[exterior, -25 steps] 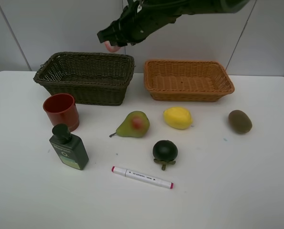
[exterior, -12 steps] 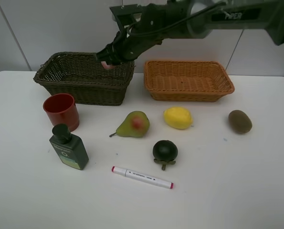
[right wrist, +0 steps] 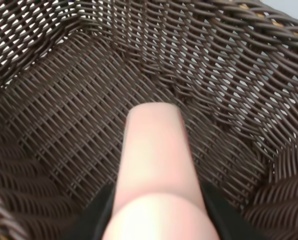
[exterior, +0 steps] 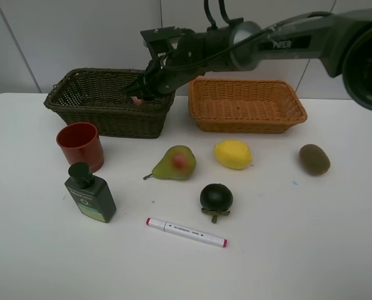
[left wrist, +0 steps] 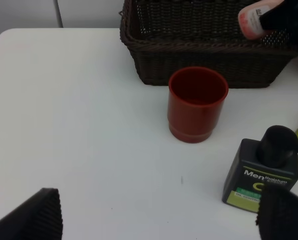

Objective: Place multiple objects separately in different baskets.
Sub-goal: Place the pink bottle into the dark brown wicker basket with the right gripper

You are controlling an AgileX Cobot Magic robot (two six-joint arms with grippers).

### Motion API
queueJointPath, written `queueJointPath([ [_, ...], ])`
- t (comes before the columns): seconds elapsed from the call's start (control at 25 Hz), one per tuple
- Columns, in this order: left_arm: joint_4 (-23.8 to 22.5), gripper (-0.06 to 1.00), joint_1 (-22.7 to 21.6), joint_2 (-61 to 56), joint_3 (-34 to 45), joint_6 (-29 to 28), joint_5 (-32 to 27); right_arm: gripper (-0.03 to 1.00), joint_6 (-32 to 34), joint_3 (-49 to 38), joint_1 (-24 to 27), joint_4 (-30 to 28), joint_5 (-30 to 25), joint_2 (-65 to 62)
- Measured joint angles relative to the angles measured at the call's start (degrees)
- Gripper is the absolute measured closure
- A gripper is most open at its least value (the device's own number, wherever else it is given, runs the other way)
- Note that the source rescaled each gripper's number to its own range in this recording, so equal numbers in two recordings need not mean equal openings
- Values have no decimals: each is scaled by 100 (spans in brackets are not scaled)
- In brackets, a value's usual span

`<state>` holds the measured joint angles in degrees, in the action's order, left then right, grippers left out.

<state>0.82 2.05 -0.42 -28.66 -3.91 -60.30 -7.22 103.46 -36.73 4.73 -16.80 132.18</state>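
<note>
Your right gripper (exterior: 141, 91) is clenched on the pink bottle (right wrist: 154, 150) inside the dark wicker basket (exterior: 104, 122); lower it near the floor, clear of the right wall, before releasing.

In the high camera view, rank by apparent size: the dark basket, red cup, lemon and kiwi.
Largest to smallest:
1. dark basket
2. red cup
3. lemon
4. kiwi
The lemon and kiwi look close in size; the lemon is only slightly bigger. Both lie about equally far from the camera.
</note>
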Motion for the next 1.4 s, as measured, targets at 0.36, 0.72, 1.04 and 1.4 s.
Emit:
queueJointPath([
  [0.36,0,-6,0,0,0,0,0,74,0,4,-4,11,65,144],
  [0.72,0,-6,0,0,0,0,0,74,0,4,-4,18,190,150],
  [1.04,0,-6,0,0,0,0,0,74,0,4,-4,18,190,150],
  [1.4,0,-6,0,0,0,0,0,15,0,11,-4,20,325,150],
])
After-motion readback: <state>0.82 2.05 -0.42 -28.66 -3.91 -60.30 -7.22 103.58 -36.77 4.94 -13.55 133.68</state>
